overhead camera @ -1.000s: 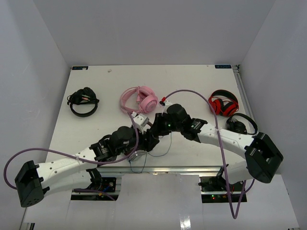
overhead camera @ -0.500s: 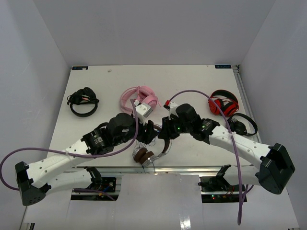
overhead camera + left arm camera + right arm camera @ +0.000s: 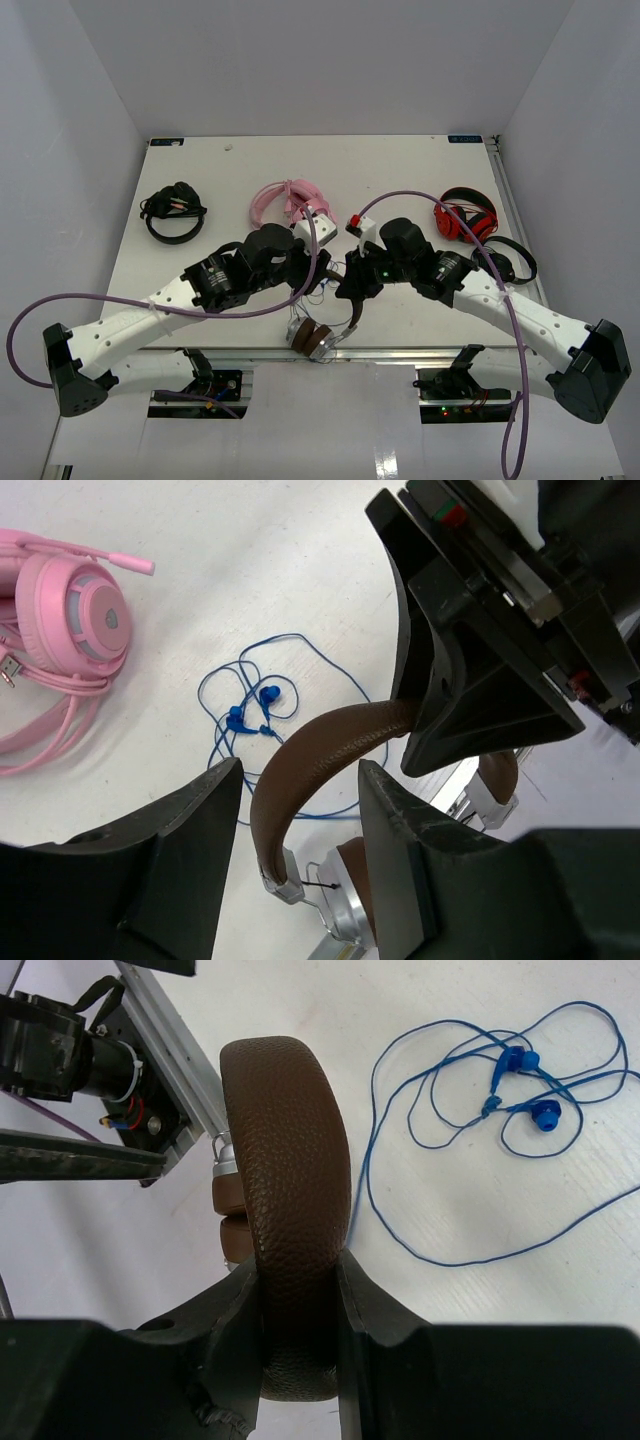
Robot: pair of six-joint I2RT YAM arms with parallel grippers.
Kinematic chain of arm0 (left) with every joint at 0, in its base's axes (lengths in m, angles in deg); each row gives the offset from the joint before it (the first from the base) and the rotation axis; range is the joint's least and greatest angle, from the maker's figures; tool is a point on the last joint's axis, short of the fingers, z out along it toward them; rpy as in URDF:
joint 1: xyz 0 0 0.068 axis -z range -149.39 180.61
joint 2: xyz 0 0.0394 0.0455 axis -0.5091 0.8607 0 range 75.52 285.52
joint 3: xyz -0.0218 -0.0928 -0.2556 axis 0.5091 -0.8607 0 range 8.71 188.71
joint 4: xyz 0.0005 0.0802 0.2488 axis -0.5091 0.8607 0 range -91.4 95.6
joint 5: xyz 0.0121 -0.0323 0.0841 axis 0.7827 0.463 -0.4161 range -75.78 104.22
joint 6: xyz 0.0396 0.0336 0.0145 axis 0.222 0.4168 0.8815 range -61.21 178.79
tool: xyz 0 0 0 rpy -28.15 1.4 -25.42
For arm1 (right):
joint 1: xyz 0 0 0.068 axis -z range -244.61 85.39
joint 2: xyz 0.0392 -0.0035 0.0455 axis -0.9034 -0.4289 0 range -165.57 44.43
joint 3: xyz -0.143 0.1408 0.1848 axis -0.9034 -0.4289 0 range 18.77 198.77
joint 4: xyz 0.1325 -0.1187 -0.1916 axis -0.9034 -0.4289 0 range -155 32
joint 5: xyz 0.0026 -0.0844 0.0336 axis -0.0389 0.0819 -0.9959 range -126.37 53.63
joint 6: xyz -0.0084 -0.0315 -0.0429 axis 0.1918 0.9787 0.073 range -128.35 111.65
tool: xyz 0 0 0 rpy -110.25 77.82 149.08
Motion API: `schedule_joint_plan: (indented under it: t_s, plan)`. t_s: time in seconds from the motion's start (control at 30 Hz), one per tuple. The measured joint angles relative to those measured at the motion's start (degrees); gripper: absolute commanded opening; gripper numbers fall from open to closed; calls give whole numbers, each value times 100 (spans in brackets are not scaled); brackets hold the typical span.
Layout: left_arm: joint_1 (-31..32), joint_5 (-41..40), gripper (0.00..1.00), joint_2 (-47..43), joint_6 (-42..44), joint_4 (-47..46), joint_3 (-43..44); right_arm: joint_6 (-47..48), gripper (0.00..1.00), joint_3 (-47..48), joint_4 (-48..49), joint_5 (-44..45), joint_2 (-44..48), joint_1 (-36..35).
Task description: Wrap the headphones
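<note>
The right gripper clamps the brown headband of the headphones at the middle of the table's near edge, its jaws closed tight on the padded band. The ear cups hang on the near side, at the table's metal rail. The left gripper hovers just left of it with jaws apart, the band arcing between its fingers, nothing gripped. The thin blue cord lies loosely tangled on the table just beyond. Pink headphones lie farther back.
</note>
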Motion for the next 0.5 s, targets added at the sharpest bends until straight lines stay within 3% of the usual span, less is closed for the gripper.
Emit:
schedule_joint_plan:
  t_s: [0.5]
  plan:
    - [0, 826, 60, 306, 881, -17, 94, -1, 8, 20, -146, -373, 150, 1]
